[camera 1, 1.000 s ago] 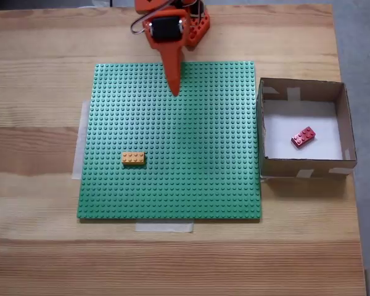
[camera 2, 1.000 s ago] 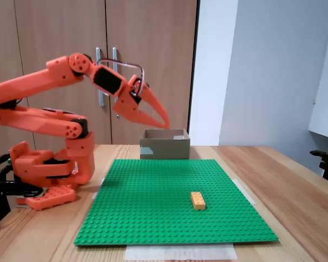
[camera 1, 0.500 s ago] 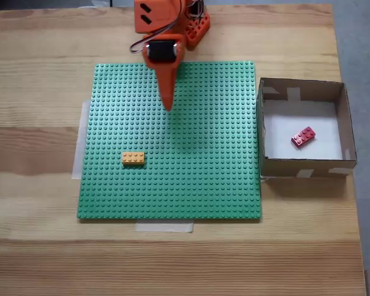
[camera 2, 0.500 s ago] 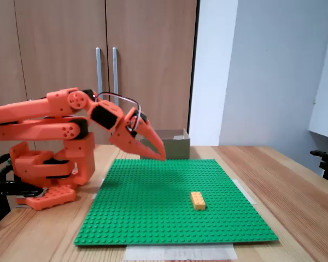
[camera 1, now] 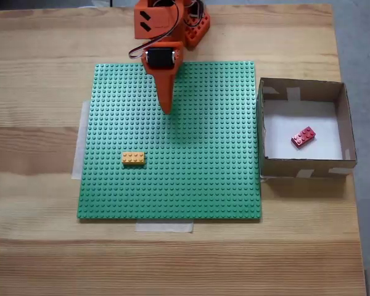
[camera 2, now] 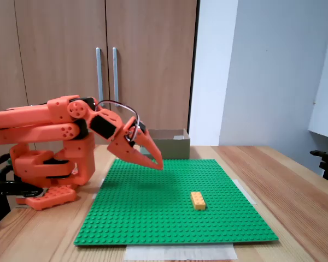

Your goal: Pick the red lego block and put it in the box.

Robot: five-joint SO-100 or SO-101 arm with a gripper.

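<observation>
The red lego block (camera 1: 303, 137) lies on the white floor of the cardboard box (camera 1: 342, 120), tilted, near the floor's middle. In a fixed view from the table's end the box (camera 2: 165, 143) stands at the far edge of the green baseplate (camera 2: 169, 202), its inside hidden. My orange gripper (camera 1: 167, 110) hovers low over the baseplate's (camera 1: 203, 179) upper middle, pointing down the plate, far left of the box. Its fingers (camera 2: 157, 164) are together with nothing between them.
An orange-yellow brick (camera 1: 133, 158) sits on the baseplate's lower left; the same brick (camera 2: 197, 200) shows in the table-end fixed view. The arm's base (camera 2: 49, 169) stands beyond the plate's top edge. Tape strips hold the plate to the wooden table (camera 1: 172, 259).
The arm has folded down and the gripper has dropped closer to the baseplate, its tip sliding a little further along the plate. Both bricks and the box have stayed put.
</observation>
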